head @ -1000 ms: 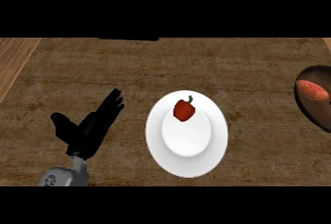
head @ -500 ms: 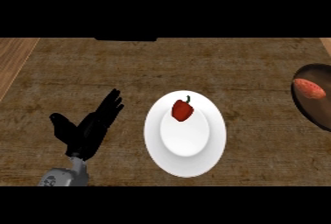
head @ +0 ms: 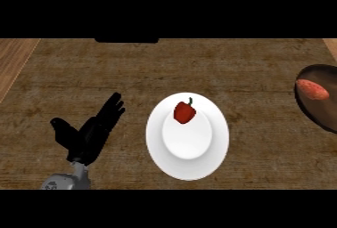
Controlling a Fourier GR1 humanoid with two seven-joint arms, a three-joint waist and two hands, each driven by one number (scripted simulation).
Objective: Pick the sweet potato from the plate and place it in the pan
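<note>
Left hand (head: 89, 133) rests open beside the plate (head: 187, 167); sweet potato (head: 312, 90), likely firm and fairly heavy, lies in the pan (head: 309, 111), best grasped mid-body

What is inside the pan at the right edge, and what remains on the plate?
The pan holds the sweet potato; the picture's edge cuts off the rest of its inside. A red pepper lies on the white plate. The open left hand rests beside it.
</note>
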